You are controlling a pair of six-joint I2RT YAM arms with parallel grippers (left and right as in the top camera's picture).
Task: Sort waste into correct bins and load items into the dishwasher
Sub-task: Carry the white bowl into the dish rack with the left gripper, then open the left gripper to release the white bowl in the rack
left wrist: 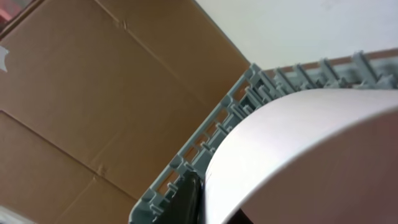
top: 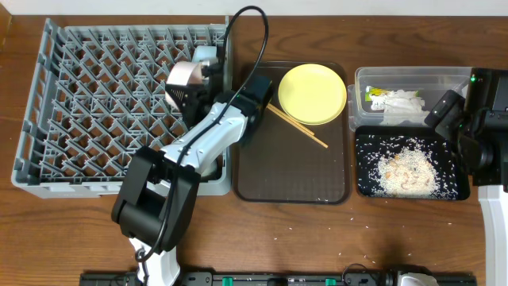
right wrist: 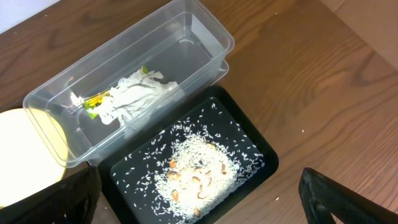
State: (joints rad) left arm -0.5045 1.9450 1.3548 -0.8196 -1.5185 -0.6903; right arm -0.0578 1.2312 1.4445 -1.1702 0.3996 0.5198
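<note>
My left gripper (top: 193,86) is over the right part of the grey dish rack (top: 87,103) and is shut on a white bowl (top: 182,79), held tilted on its side. In the left wrist view the bowl (left wrist: 298,155) fills the lower right, with one dark finger (left wrist: 188,196) against it and the rack's wall (left wrist: 211,134) behind. The yellow plate (top: 312,93) and the chopsticks (top: 298,124) lie on the brown tray (top: 290,179). My right gripper (top: 444,111) (right wrist: 199,205) is open and empty above the black tray (right wrist: 261,149), which holds rice (right wrist: 196,171). The clear tub (right wrist: 199,43) holds crumpled paper (right wrist: 134,96) and the wrapper (right wrist: 93,102).
The clear tub (top: 413,79) and the black tray (top: 365,171) sit one behind the other, right of the brown tray. Loose rice grains (top: 369,258) lie on the wooden table near the front. A cardboard box (left wrist: 74,99) stands left of the rack.
</note>
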